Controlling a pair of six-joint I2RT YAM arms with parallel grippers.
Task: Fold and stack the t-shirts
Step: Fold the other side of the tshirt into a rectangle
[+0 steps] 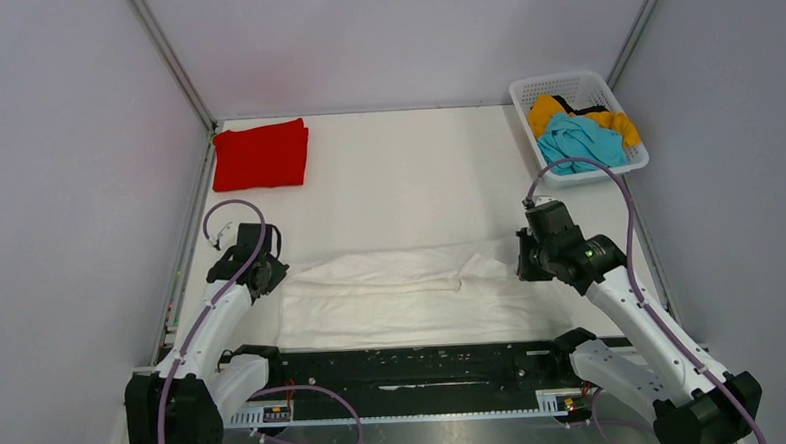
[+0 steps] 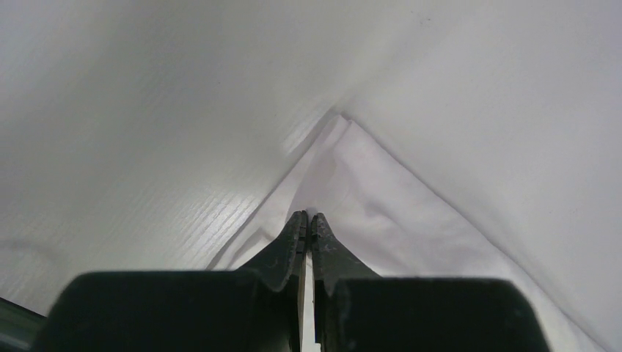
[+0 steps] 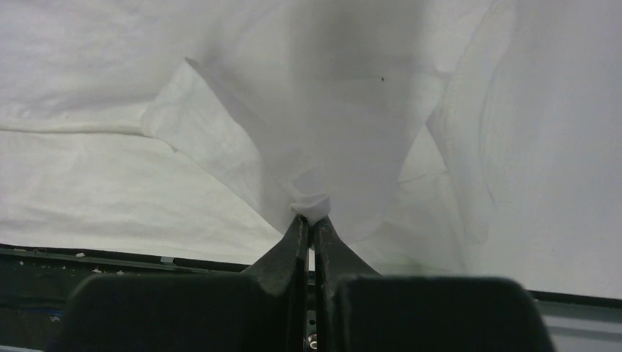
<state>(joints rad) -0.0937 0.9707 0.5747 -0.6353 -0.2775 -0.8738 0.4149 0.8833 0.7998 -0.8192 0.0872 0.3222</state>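
My left pincer [image 2: 309, 217] and right pincer [image 3: 309, 220] pinch only slivers of the white shirt [image 1: 393, 304], so an uneven pull could free it.

From above and behind the arm bases [image 1: 172, 417], my fixed camera surveys the whole white table [image 1: 397, 172]. My two wrist cameras look forward along black fingers [image 2: 282, 253], very near the large white cloth t-shirt [image 1: 393, 302], common to all three.

Pale, perhaps greyish walls [image 1: 65, 146]; white table [image 1: 407, 171]
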